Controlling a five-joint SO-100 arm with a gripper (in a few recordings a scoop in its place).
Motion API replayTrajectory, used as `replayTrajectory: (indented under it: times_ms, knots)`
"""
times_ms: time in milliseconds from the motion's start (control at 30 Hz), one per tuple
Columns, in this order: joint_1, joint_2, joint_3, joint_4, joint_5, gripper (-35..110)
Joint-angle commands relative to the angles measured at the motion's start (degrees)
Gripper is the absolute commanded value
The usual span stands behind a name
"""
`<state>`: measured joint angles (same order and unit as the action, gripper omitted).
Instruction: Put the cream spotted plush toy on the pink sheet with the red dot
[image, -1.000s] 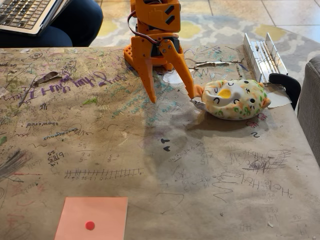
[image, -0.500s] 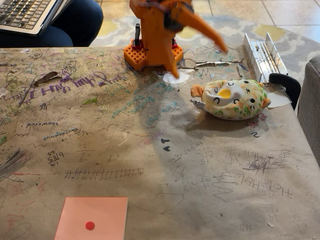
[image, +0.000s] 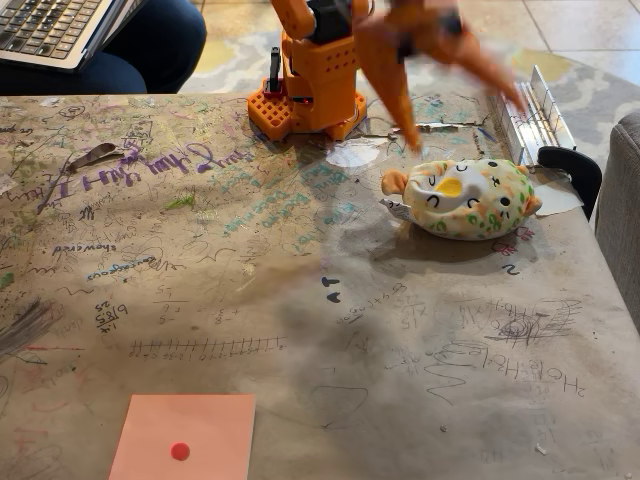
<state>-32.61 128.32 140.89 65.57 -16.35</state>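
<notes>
The cream spotted plush toy (image: 463, 197) lies on the table at the right, with orange and green spots and its face turned up. Above and behind it hangs my orange gripper (image: 462, 122), blurred by motion, open with its two fingers spread wide and nothing between them. One fingertip points down just left of the plush's top, the other reaches toward the right. The pink sheet with the red dot (image: 184, 438) lies flat at the bottom left edge, far from both.
The table (image: 300, 300) is covered in scribbled brown paper. A metal hinge-like piece (image: 527, 105) and a black clamp (image: 572, 170) sit at the back right. A white paper scrap (image: 352, 154) lies near the arm's base (image: 308, 98). A person with a laptop (image: 50, 28) sits at the back left.
My gripper has lifted off the table left of the plush and swung right, opening wide above it. The plush and the pink sheet have not moved.
</notes>
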Motion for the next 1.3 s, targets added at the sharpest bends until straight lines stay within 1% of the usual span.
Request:
replayTrajectory:
  times_ms: [0,100,200,267,367,467,600,733,867,1033,1200,1267]
  knots:
    - [2.55,-10.28,-5.89,-1.67,8.61,46]
    - [6.06,-17.84,-10.46,-0.44,14.41,45]
    - [6.15,-20.39,-11.51,-0.35,15.64,45]
    - [3.25,-18.28,-10.11,-0.09,12.74,46]
    - [-4.04,-9.84,-5.71,-2.2,3.87,48]
    - [-9.23,-7.03,-7.73,1.49,-2.72,47]
    - [-11.6,-9.67,-12.39,6.24,-6.42,47]
    - [-16.7,-3.87,-5.98,6.59,-10.11,47]
    - [-19.95,-1.76,-1.76,5.19,-7.21,47]
    - [-16.88,-5.19,2.64,-0.62,-3.43,47]
    - [-6.15,-11.51,3.87,-8.53,0.97,47]
    - [-3.78,-14.06,4.13,-11.6,1.85,47]
